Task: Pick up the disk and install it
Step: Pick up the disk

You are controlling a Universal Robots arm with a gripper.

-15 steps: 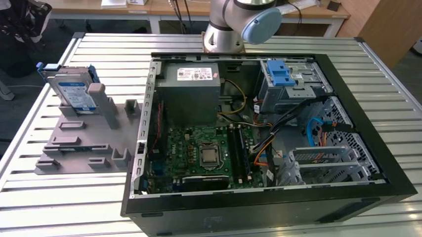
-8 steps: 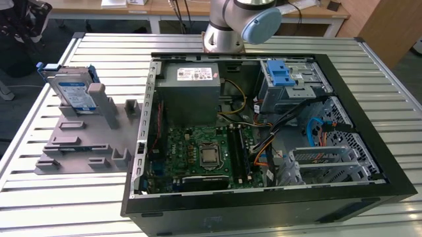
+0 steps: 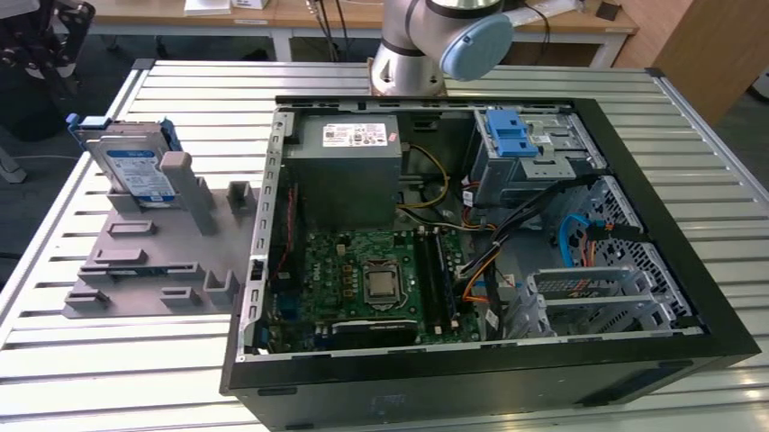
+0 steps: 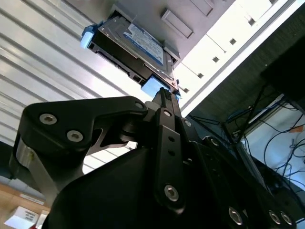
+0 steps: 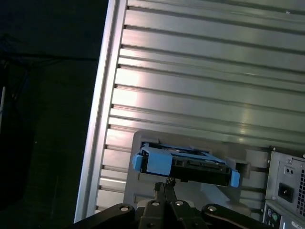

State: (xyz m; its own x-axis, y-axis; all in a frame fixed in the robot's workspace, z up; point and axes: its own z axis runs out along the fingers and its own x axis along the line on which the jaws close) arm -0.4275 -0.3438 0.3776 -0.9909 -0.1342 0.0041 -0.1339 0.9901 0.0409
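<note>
The disk (image 3: 132, 166) is a silver hard drive with a white-and-blue label and blue rails. It stands on edge in a slot of the grey holder (image 3: 144, 270) at the exterior view's left. Both wrist views look down on the disk (image 4: 138, 43) (image 5: 186, 164) from some way above it. My gripper (image 4: 164, 93) (image 5: 167, 182) is shut, its thin fingertips pressed together with nothing between them. The tips point toward the disk's near blue rail but are clear of it.
An open black computer case (image 3: 673, 360) lies on the slatted metal table (image 3: 121, 360) beside the holder. Inside it are a grey power-supply box (image 3: 348, 171), a motherboard (image 3: 373, 279), loose cables and a drive cage with a blue latch (image 3: 514, 135). The arm's base (image 3: 415, 54) stands behind the case.
</note>
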